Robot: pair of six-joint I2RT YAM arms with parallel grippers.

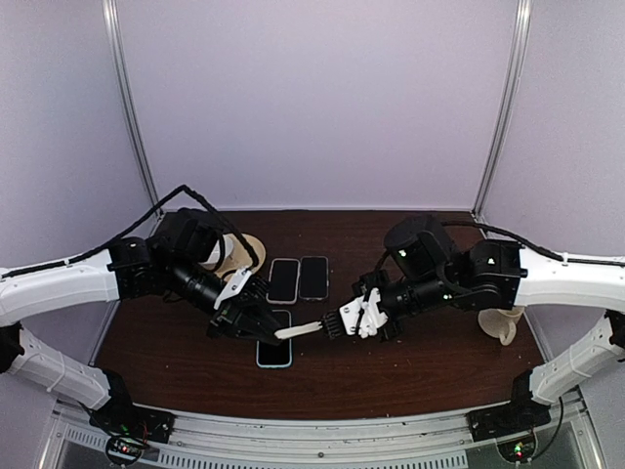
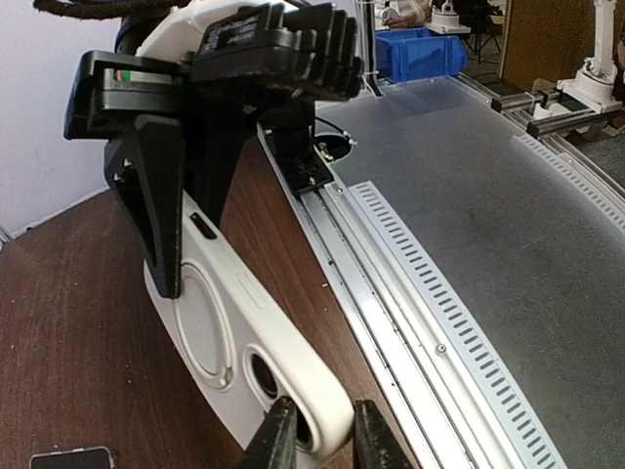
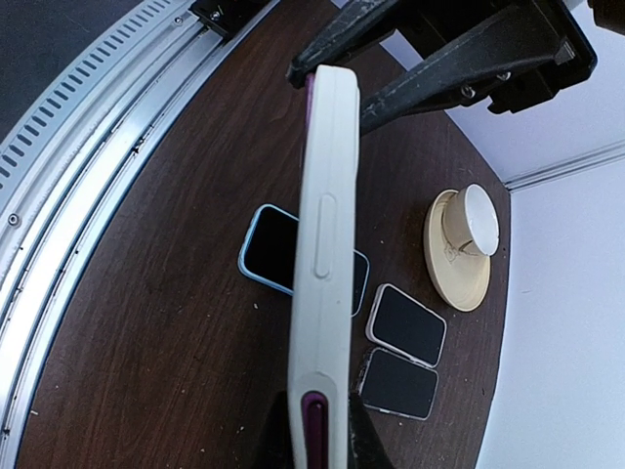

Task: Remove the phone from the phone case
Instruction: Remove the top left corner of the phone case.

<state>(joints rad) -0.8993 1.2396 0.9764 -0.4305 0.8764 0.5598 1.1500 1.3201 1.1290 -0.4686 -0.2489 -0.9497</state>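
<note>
Top view: white phone case (image 1: 299,330) is held off the table at centre, left gripper (image 1: 268,327) at its 9 o'clock, right gripper (image 1: 330,326) at 3 — blue-cased phone (image 1: 274,354) lies beneath at 6.
Left wrist: left claw is part open around the case's camera-cutout corner.
Right wrist: right claw is clamped tight across the case edge; a purple phone (image 3: 312,418) sliver is seen inside.
Lip should be peeled from one corner while the far end is held firm — no twisting.
</note>
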